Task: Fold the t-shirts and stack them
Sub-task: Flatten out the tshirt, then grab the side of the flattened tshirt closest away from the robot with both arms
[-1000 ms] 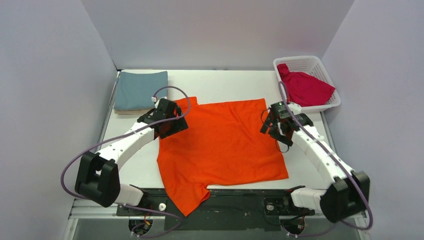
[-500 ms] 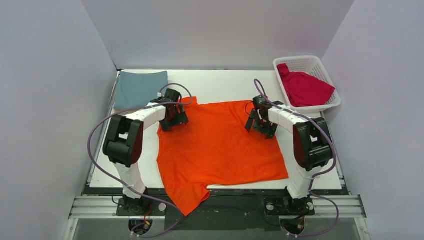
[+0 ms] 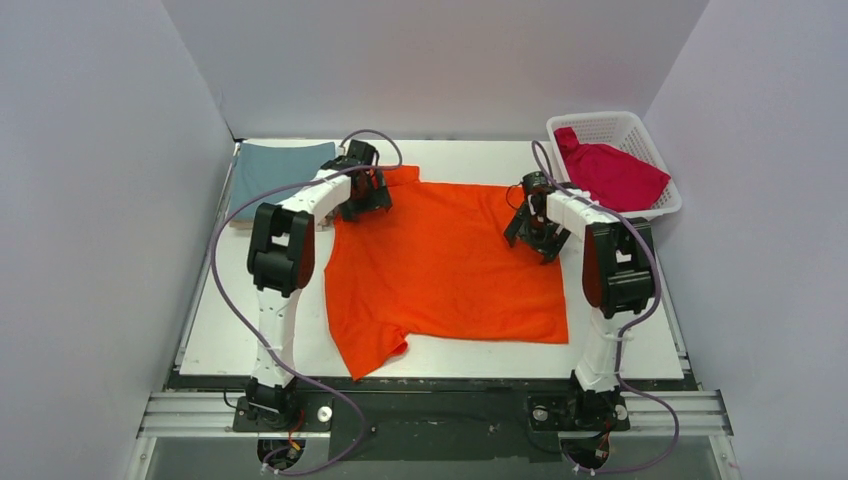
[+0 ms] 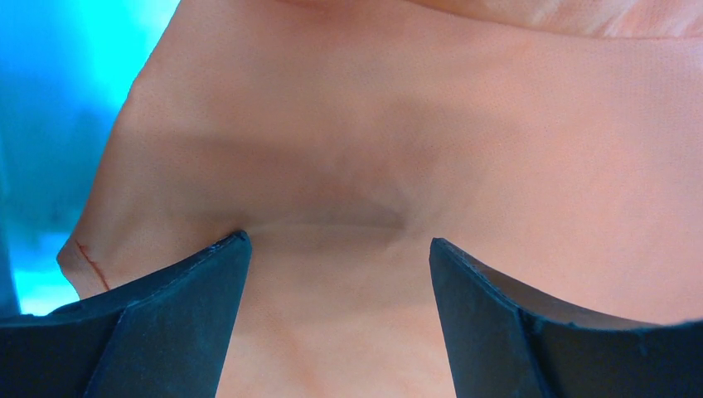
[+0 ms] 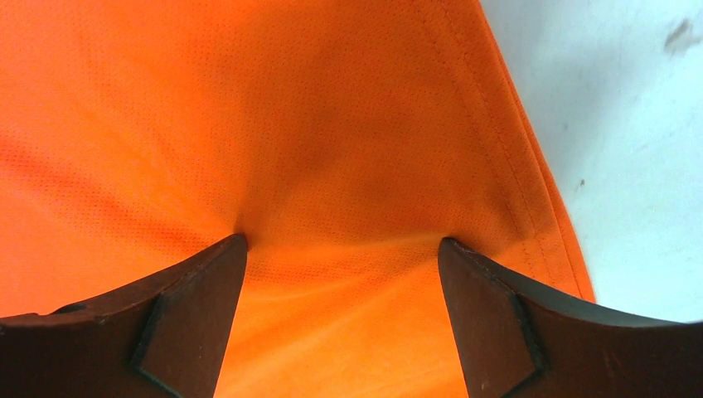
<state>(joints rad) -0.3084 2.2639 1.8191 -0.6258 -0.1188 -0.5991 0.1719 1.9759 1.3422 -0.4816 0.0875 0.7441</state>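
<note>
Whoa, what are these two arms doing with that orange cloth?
Two robot arms are working on an orange t-shirt spread flat on the white table. The left end effector and the right end effector each press on the shirt's far part with fingers apart, nothing folded yet. A folded blue shirt lies at the far left corner, and a red shirt sits in the white basket at far right.

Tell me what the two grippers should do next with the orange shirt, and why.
Probably close both jaws to pinch the cloth. The left gripper and right gripper are open, tips pressed on the orange shirt near its far corners, cloth puckering between them. It lies spread flat, so a grip would let them start a fold.
</note>
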